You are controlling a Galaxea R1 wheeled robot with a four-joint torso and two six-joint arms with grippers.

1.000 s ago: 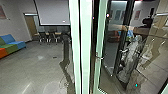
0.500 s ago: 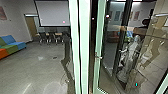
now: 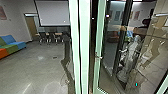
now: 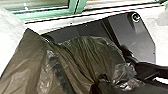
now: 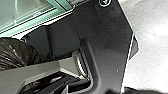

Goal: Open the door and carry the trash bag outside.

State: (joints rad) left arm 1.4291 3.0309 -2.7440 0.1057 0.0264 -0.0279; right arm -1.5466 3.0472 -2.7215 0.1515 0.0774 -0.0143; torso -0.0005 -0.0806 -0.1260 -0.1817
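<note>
The green-framed glass door [image 3: 98, 45] stands right of a thick pale green post in the head view, its handle [image 3: 98, 57] at mid-height; whether it is ajar I cannot tell. A dark, thin plastic trash bag [image 4: 85, 55] hangs large in the left wrist view. Its folds draw together at my left gripper [image 4: 102, 79], which is shut on them, and a crumpled loose end sticks out beside it. Part of the bag [image 5: 15, 53] shows in the right wrist view too, behind a pale grey arm link.
A blue, green and orange sofa [image 3: 11, 46] stands by the left wall. Chairs [image 3: 51, 37] and tables are at the back under a projection screen [image 3: 53, 12]. Glass panels with reflections, among them a silvery figure [image 3: 131, 56], take up the right side. Green framing [image 4: 50, 11] runs near the robot's base.
The head camera has hardly shifted, so the green post and framing stand in the same place. The door's handle looks much the same.
</note>
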